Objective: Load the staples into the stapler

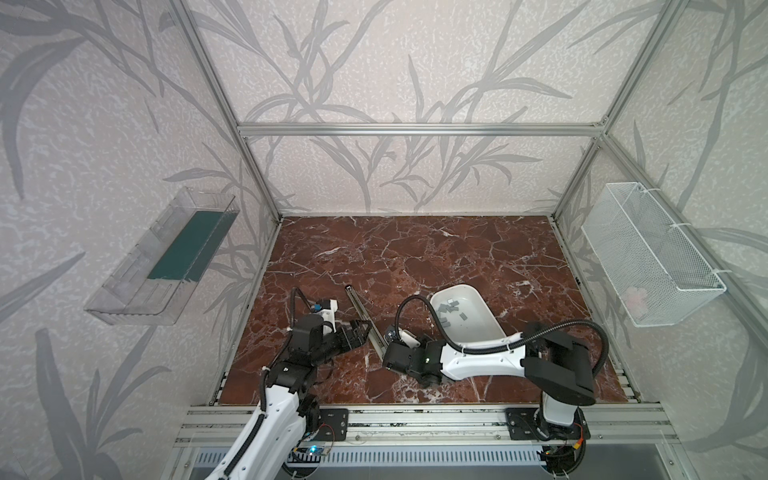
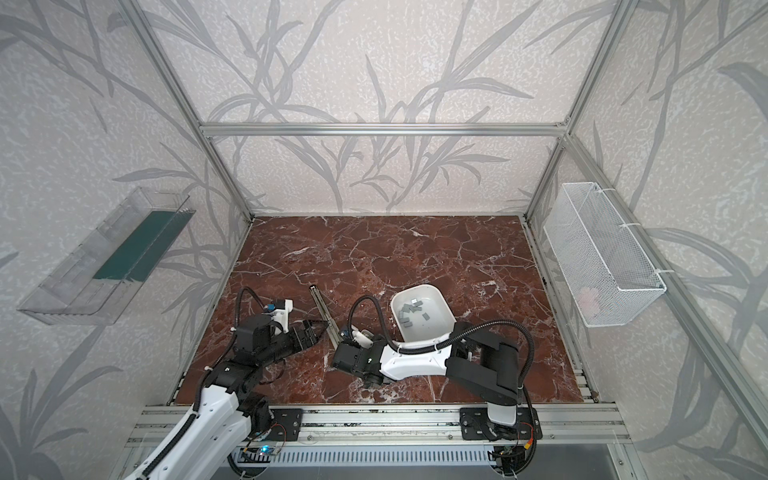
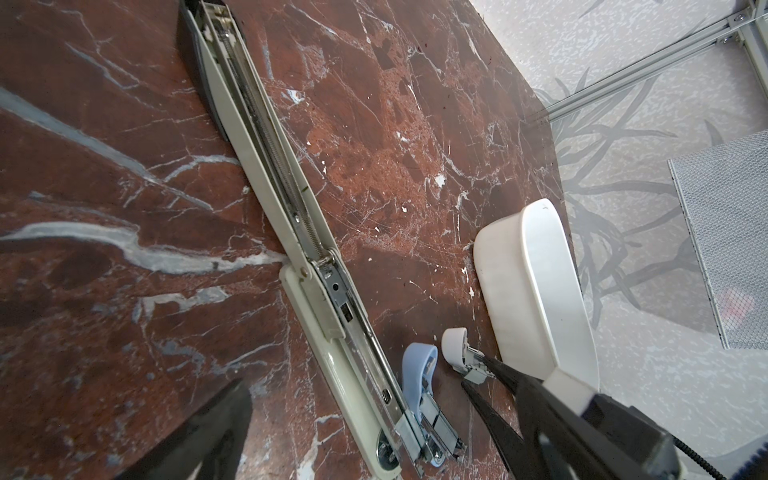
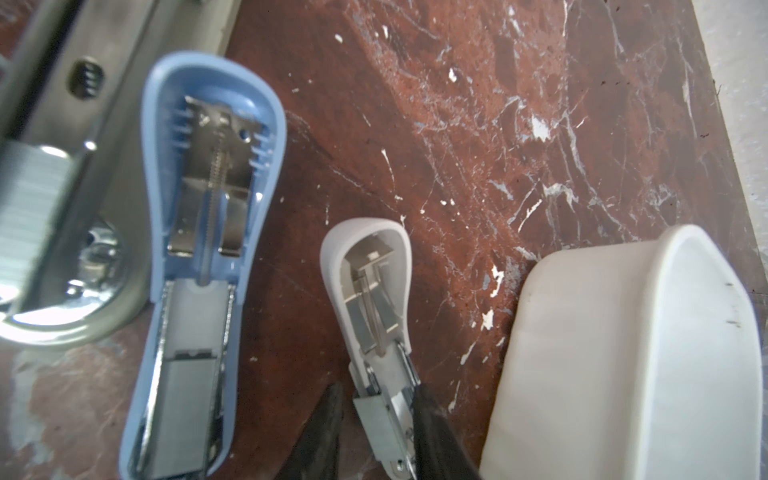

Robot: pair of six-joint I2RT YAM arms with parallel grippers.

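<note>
At the left, the left gripper (image 1: 360, 332) is held wide open and empty, just beside the long beige stapler (image 1: 365, 319), which is laid unfolded and flat on the marble surface (image 1: 415, 257). Next to that stapler's near end the blue stapler (image 4: 208, 208) lies opened, and then the small white stapler (image 4: 370, 291), also opened. Its magazine is straddled by the right gripper (image 4: 376, 395), whose jaws are narrowly parted. One finger (image 4: 434, 428) is touching the magazine's side and the other is seen just apart, so no firm hold is shown. Furthest right, the staples (image 1: 446, 309) are lying loose in the white tub (image 1: 486, 313), near the white stapler. Whether a strip already sits in the white magazine cannot be told.

If the jaws are closed from this one-sided contact, the light white stapler could be pushed sideways or spun against the blue one. The tub could be nudged by the right forearm, which passes over its near rim, and the staples could be spilled.

The left arm is folded low at the front left, with its wrist turned toward the long stapler. The right arm is stretched low from its front-right base across toward the middle.
</note>
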